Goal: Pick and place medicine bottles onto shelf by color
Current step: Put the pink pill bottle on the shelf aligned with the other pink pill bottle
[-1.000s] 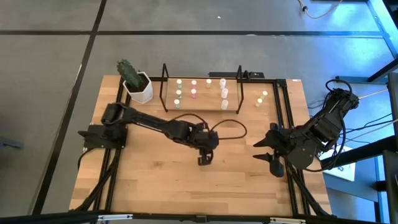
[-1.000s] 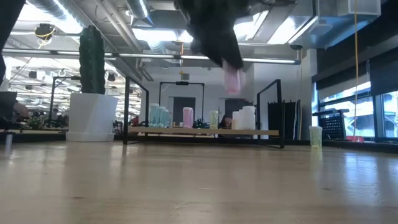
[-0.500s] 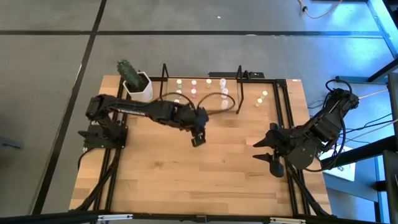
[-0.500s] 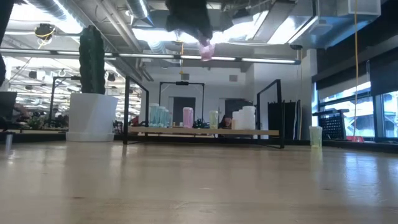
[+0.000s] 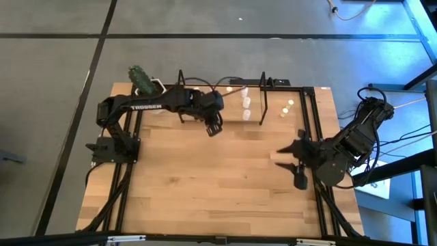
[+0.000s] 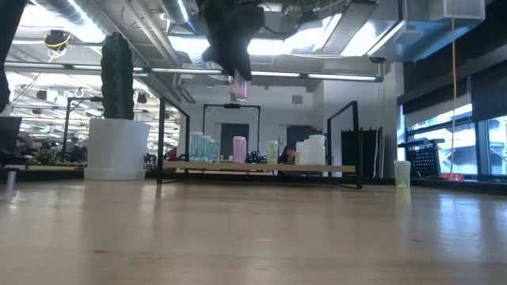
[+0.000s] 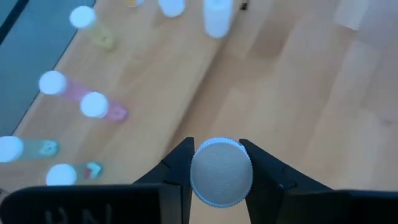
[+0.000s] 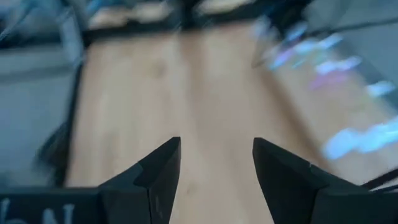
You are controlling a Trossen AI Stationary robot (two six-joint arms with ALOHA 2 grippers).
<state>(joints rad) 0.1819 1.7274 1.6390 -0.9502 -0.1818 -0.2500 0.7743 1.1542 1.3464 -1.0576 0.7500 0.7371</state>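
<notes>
Pinching a pink medicine bottle (image 6: 241, 88) by its white cap, our left gripper (image 5: 214, 128) hangs above the shelf (image 5: 262, 100). Our right gripper (image 5: 292, 166) waits spread and empty near the table's right rail. The left wrist view shows several bottles below, and the low view shows the pink colour

My two arms are matte black, jointed tubes with black cables looping off them. The left arm (image 5: 147, 106) carries white lettering on its long link. Each pincer ends in two flat, wedge-shaped black fingers (image 8: 158, 171).
</notes>
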